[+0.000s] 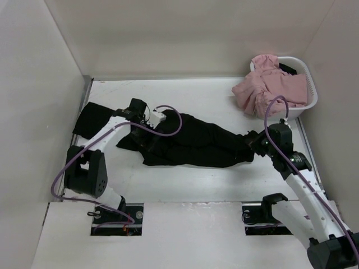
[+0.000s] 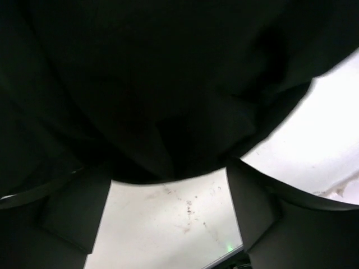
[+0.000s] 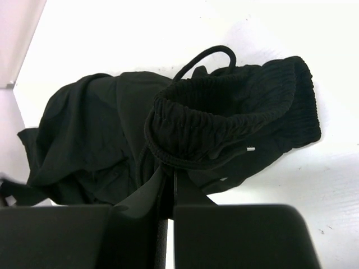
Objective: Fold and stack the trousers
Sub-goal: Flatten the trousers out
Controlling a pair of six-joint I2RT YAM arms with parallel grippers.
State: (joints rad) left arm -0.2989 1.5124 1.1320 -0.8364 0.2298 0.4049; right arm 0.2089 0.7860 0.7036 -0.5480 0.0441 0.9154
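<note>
White table [image 1: 213, 95]: right gripper [image 3: 168, 188] jaws clamp black trousers [image 1: 196, 147]; left gripper [image 2: 168, 193] jaws spread.

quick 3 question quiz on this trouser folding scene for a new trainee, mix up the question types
1. True or false: the right gripper is shut on the waistband of the black trousers.
2. Where is the pink garment?
A. In the white basket, spilling over its rim
B. Spread flat under the trousers
C. Held in the left gripper
3. Fill in: in the left wrist view, the left gripper's fingers stand ____ (open or shut).

Key: 1 true; 2 A; 3 open
</note>
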